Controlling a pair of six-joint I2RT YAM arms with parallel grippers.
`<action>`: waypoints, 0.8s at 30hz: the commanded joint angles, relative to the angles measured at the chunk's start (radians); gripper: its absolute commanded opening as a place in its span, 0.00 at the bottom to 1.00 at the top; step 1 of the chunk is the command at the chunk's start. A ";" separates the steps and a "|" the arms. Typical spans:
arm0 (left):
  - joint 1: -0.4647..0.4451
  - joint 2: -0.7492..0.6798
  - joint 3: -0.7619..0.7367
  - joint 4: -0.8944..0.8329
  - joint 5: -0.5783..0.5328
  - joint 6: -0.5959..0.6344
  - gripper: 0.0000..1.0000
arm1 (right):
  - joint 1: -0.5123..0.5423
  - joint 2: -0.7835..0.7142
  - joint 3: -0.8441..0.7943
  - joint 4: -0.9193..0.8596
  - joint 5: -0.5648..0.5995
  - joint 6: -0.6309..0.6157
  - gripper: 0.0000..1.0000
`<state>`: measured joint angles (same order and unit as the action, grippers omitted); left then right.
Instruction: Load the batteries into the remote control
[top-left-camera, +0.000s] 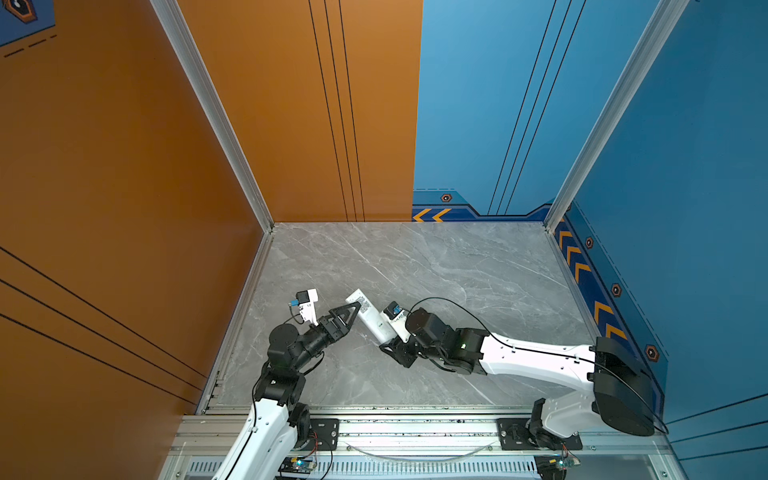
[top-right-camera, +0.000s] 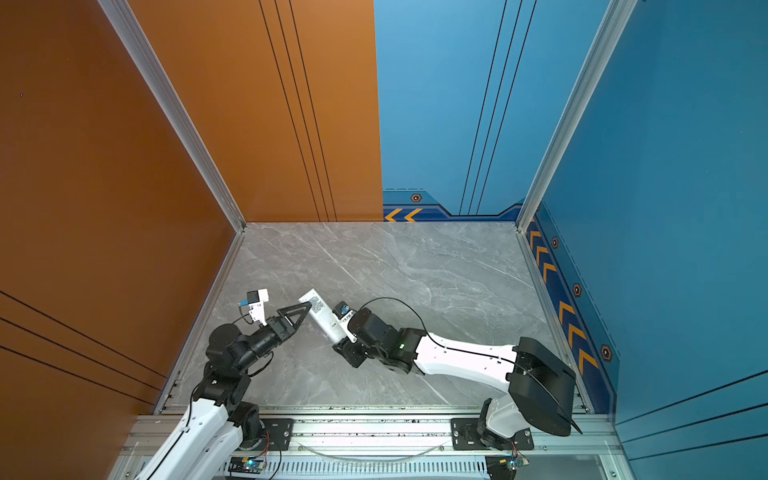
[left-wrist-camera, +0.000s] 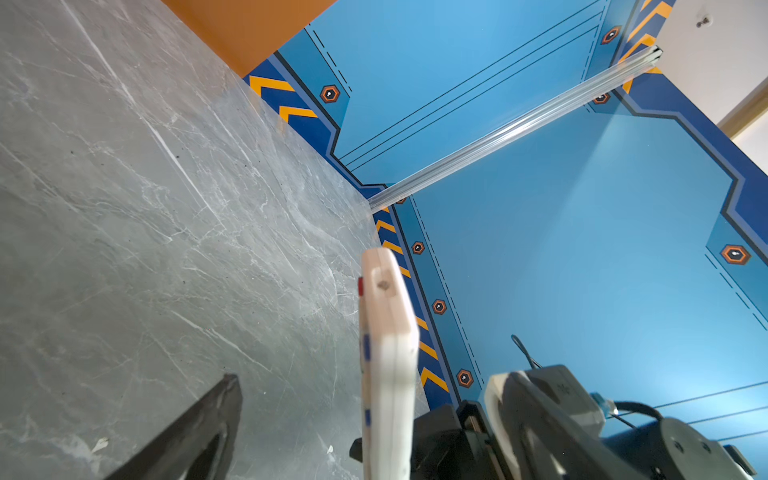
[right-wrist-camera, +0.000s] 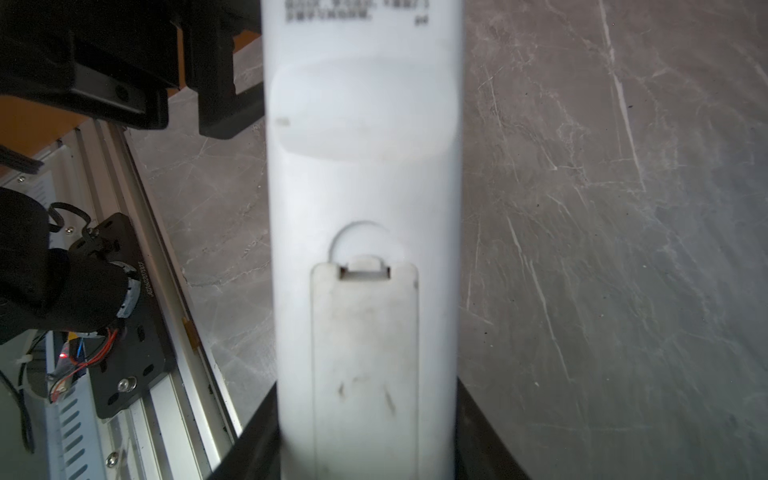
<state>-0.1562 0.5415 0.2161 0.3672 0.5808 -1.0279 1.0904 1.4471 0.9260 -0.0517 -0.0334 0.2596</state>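
Right end effector (top-left-camera: 392, 343) clamps the remote's (top-left-camera: 368, 316) near end over the worktop (top-left-camera: 457, 270), long axis slanting away and leftward. Left end effector (top-left-camera: 348, 313), jaws apart, sits just beside its far end; no batteries show.

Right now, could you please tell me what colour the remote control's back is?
The remote control is white there, best seen in the right wrist view.
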 joint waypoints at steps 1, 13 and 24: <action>-0.011 -0.033 0.048 0.091 0.077 0.037 0.98 | -0.033 -0.065 -0.014 0.064 -0.126 0.015 0.11; -0.091 -0.102 0.100 0.226 0.128 0.072 0.98 | -0.189 -0.278 -0.103 0.148 -0.420 0.081 0.12; -0.258 0.004 0.174 0.268 0.128 0.160 0.99 | -0.211 -0.327 -0.145 0.344 -0.631 0.199 0.14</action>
<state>-0.3859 0.5339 0.3466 0.5861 0.6861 -0.9184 0.8822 1.1538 0.7921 0.1612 -0.5716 0.4026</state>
